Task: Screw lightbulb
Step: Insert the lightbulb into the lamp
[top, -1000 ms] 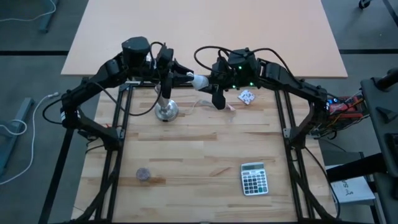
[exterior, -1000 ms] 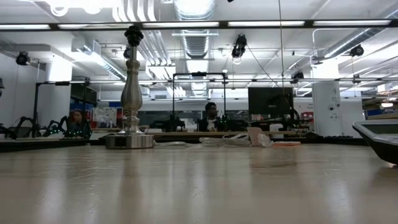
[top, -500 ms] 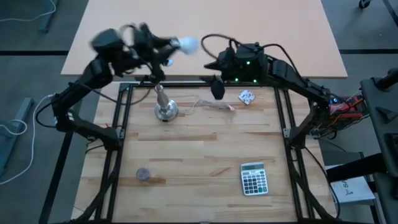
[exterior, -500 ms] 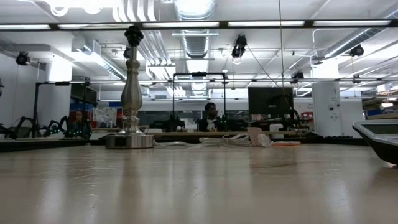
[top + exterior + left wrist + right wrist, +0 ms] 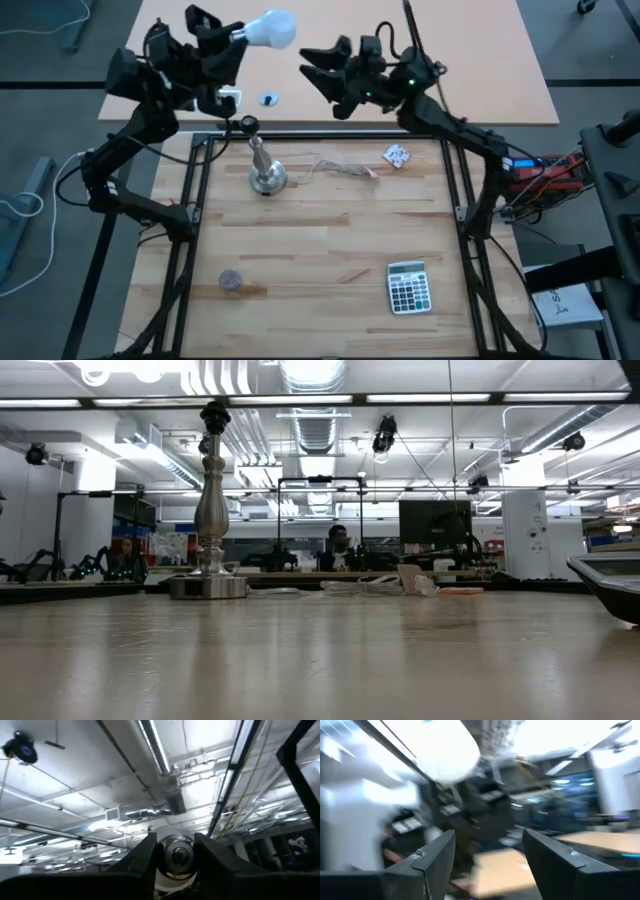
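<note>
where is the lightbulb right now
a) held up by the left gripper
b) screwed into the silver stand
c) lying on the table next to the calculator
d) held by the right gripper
a: the high view shows the lightbulb raised at the end of the left gripper, and the left wrist view shows its metal base between the fingers; the right gripper is open and empty, and the stand has nothing in its top.
</note>
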Robot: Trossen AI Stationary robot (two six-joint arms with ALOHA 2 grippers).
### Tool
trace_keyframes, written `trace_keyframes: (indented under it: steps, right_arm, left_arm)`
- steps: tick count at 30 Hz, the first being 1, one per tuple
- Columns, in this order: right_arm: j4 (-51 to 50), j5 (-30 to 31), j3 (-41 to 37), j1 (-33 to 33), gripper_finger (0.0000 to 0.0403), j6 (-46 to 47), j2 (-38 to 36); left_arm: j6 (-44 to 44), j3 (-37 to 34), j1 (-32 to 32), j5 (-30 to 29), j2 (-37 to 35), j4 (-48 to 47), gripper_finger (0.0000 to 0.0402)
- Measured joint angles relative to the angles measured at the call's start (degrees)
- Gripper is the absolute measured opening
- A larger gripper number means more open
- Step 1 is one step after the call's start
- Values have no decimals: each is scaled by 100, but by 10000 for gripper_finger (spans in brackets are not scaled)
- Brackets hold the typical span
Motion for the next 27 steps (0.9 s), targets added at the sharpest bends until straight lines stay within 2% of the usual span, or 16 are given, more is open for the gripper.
trace_keyframes:
  steps: [3,6,14,17,27]
  right_arm:
    - [840,-368,0,-90,230,827,257]
    - [1251,-531,0,-103,236,971,390]
    - [1157,-468,2,88,240,-44,277]
    - [909,-262,2,104,237,-145,185]
    - [851,-214,2,134,242,-396,185]
  left_arm:
    - [-49,-37,-1,378,109,-21,100]
    - [-296,-42,-8,477,188,-20,100]
    - [-475,-130,7,486,225,-90,100]
    - [-543,-241,15,430,228,-93,100]
    - [-853,-884,13,358,209,419,100]
